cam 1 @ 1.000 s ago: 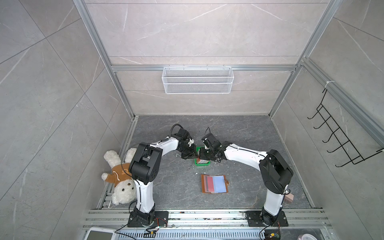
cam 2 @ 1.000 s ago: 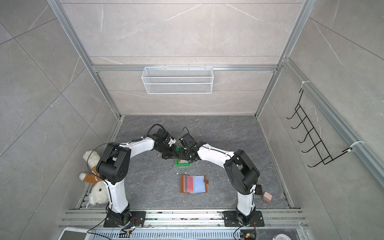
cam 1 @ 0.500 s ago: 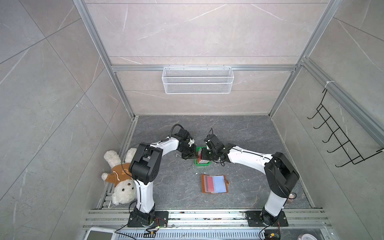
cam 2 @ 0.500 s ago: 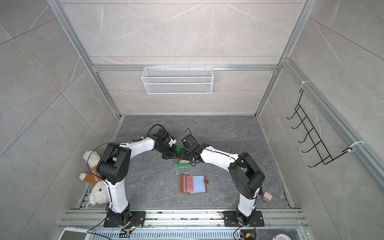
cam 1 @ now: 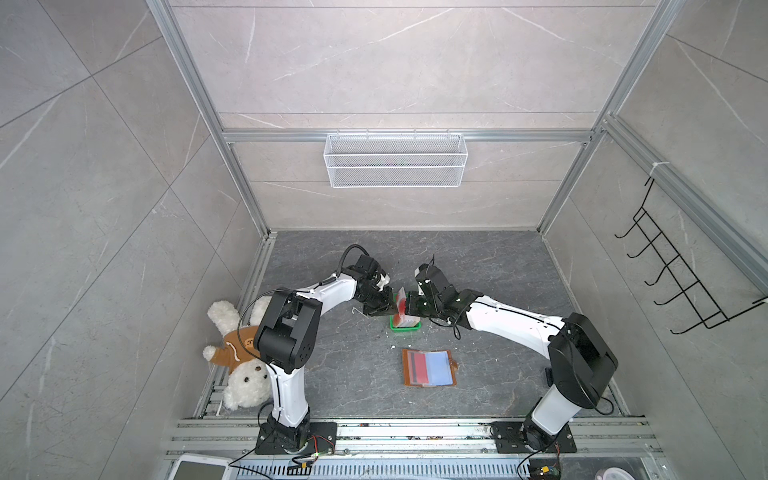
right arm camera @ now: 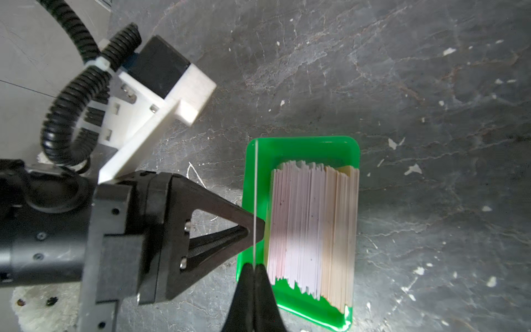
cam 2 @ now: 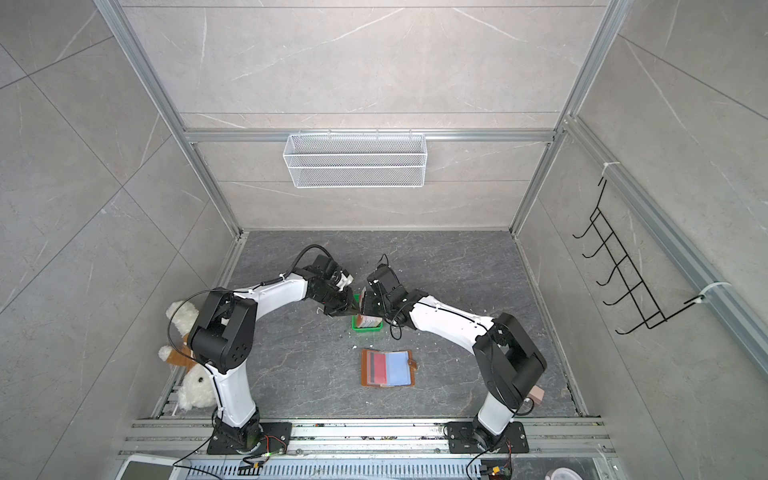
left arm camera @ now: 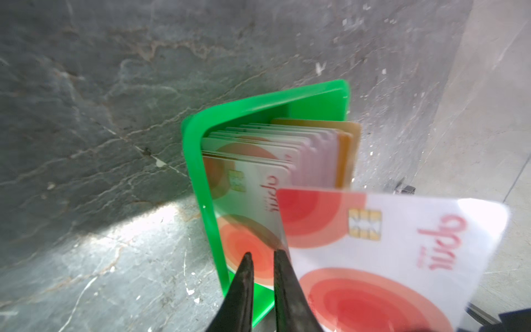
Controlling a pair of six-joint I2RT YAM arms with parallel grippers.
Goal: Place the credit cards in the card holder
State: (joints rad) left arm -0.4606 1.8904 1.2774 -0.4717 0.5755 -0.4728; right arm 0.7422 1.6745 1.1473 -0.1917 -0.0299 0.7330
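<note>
The credit cards (right arm camera: 310, 224) stand on edge as a stack in a small green tray (right arm camera: 301, 146), also seen in the left wrist view as the stack (left arm camera: 258, 161) and in both top views as the tray (cam 1: 405, 329) (cam 2: 365, 329). My right gripper (right arm camera: 254, 266) (cam 1: 409, 309) is shut on a single card (right arm camera: 255, 178) (left arm camera: 388, 244) at the tray's left end. My left gripper (left arm camera: 261, 254) (cam 1: 390, 309) meets it tip to tip, with a narrow gap between its jaws and nothing in it. The card holder (cam 1: 428, 368) (cam 2: 388, 368) lies open nearer the front, with a red card in its left sleeve.
A teddy bear (cam 1: 241, 365) lies against the left rail beside the left arm's base. A wire basket (cam 1: 395, 160) hangs on the back wall and a black hook rack (cam 1: 685, 282) on the right wall. A small pinkish block (cam 2: 538, 392) sits behind the right arm's base.
The left jaws have parted slightly. The right arm's elbow has swung a little to the right while its gripper stays shut on the card at the tray.
</note>
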